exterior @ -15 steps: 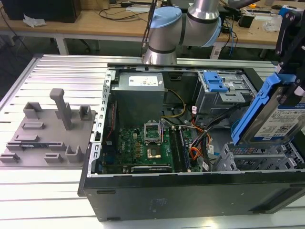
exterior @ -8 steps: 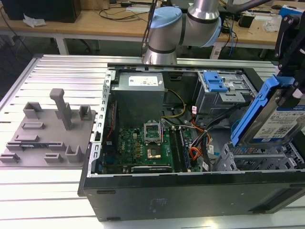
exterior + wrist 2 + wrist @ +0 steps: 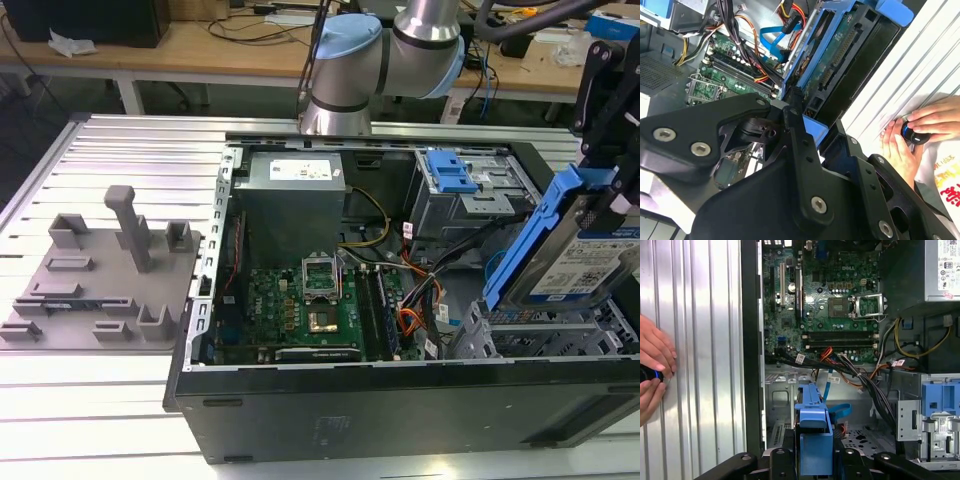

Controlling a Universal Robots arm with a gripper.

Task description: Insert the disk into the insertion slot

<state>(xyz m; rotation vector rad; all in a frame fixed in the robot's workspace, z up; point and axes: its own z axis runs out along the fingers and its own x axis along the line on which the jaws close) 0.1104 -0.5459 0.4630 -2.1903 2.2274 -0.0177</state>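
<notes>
Where the exterior view begins at its left, we see a grey moulded plate (image 3: 100, 280) lying on the ribbed table (image 3: 100, 420), just beside the open computer case (image 3: 400, 420). Further right, past the green board (image 3: 310, 300), the gripper (image 3: 612, 195) is clamped on the disk (image 3: 575, 255), holding it over the insertion slot (image 3: 545, 335). We see the disk's long axis steeply tilted, its lower end pointing down toward the slot, its white label facing the exterior camera.

Green motherboard (image 3: 300, 300), grey power supply (image 3: 293, 185), perhaps moulded grey fixture tray (image 3: 90, 285)
</notes>
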